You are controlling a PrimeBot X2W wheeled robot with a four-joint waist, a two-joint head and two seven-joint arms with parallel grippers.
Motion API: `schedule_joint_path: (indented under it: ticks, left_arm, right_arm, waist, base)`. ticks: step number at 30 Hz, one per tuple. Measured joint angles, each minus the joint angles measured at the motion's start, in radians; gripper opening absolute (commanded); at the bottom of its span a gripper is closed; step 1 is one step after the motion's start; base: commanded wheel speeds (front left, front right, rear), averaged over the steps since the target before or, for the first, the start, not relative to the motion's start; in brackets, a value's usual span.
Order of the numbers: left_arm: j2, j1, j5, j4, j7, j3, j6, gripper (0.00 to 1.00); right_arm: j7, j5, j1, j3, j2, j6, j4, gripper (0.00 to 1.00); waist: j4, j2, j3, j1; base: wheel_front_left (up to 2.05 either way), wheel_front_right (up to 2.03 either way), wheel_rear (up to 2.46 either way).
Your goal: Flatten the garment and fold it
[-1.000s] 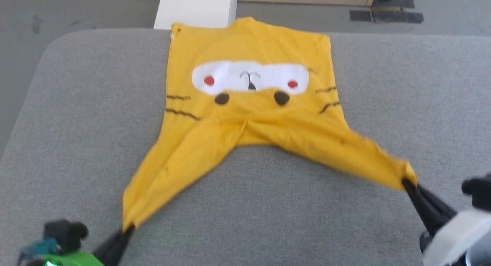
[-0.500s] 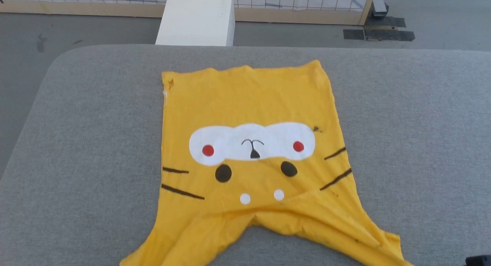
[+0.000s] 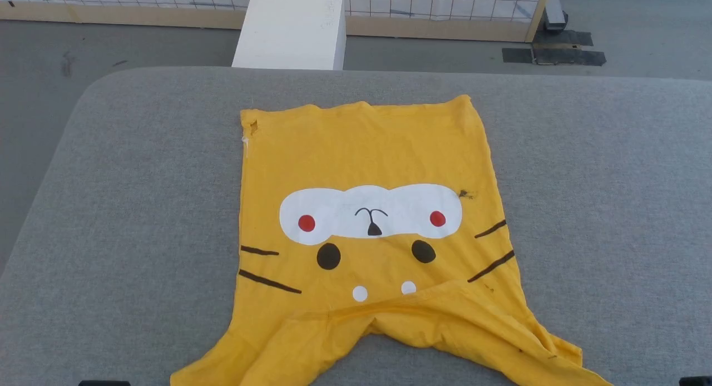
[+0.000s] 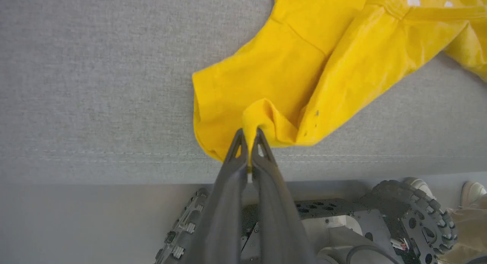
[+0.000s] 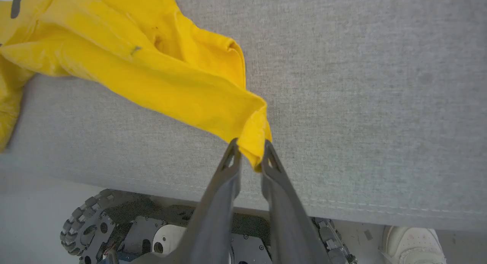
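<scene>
**Item: shirt [image 3: 367, 152], yellow, face print.** It lay print-up at the middle of the grey table [image 3: 612, 180]. The hem pointed to 12 o'clock and the neckline [image 3: 378, 313] to 6 o'clock. The body was smooth from the hem down to the print. The cloth around the neckline was ridged and bunched. The left sleeve [image 3: 233, 358] ran out toward 7 o'clock and the right sleeve [image 3: 528, 341] toward 5 o'clock, both reaching the near table edge.

**Item: left gripper [image 4: 249, 132].** Its fingers were pinched tight on a peak of cloth at the tip of the left sleeve, which puckered up between them.

**Item: right gripper [image 5: 249, 144].** Its jaws stood slightly apart with the end of the right sleeve between the tips. Whether they gripped the cloth could not be told.

**Sundries.** A white box [image 3: 289, 27] stood on the floor beyond the table at 12 o'clock. A pale shoe [image 5: 411, 241] was on the floor at the near side.

**Step in hand, as judged.** This was the flattening stage: the shirt was drawn out toward 6 o'clock by its sleeves, and no fold was made yet.

**Next move, as judged.** It called for opening the right gripper to take a new grip while the left kept its hold. The bunching at the neckline wanted spreading outward toward 3 and 9 o'clock before any fold. Pulling harder toward 6 o'clock risked dragging the sleeves off the table edge.
</scene>
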Motion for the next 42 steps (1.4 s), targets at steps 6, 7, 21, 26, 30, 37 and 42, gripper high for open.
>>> schedule_joint_path:
  ticks: [6, 7, 21, 26, 30, 37, 42]
  left_arm:
    - [0.008, -0.017, 0.03, -0.124, -0.019, 0.017, 0.018, 0.0]
    - [0.01, -0.022, 0.034, -0.146, -0.019, 0.022, 0.02, 0.0]
    - [0.041, -0.13, 0.084, -0.279, -0.063, 0.063, -0.02, 0.0]
    - [0.035, -0.191, 0.092, -0.269, -0.07, 0.057, -0.063, 0.0]
    - [0.02, -0.23, 0.097, -0.246, -0.072, 0.039, -0.09, 0.0]
    - [-0.009, -0.279, 0.105, -0.203, -0.079, 0.017, -0.126, 0.0]
    - [-0.029, -0.309, 0.11, -0.175, -0.088, -0.002, -0.146, 0.0]
  right_arm:
    - [-0.046, -0.005, -0.091, 0.01, -0.012, 0.0, -0.026, 1.0]
    - [-0.054, -0.005, -0.122, 0.005, -0.019, 0.0, -0.048, 1.0]
    - [0.014, -0.261, -0.956, 0.009, -0.122, 0.0, -0.051, 1.0]
    - [0.098, -0.338, -1.157, 0.032, -0.08, 0.0, 0.1, 1.0]
    - [0.146, -0.39, -1.235, 0.035, -0.061, 0.0, 0.205, 1.0]
    - [0.241, -0.442, -1.272, 0.027, -0.035, 0.0, 0.307, 1.0]
    - [0.247, -0.464, -1.28, 0.013, -0.035, 0.0, 0.34, 1.0]
  waist:
    - [0.011, 0.0, 0.013, 0.0]
    - [0.013, 0.0, 0.02, 0.0]
    - [0.056, 0.0, 0.207, 0.0001]
    - [0.085, 0.0, 0.288, 0.0001]
    - [0.118, 0.0, 0.344, 0.0002]
    - [0.184, 0.0, 0.419, 0.0002]
    - [0.224, 0.0, 0.461, 0.0002]
  base:
    - [0.0, 0.0, 0.0]
    - [0.0, 0.0, 0.0]
    - [0.0, 0.0, 0.0]
    - [0.0, 0.0, 0.0]
    - [0.0, 0.0, 0.0]
    - [0.0, 0.0, 0.0]
    - [0.0, 0.0, 0.0]
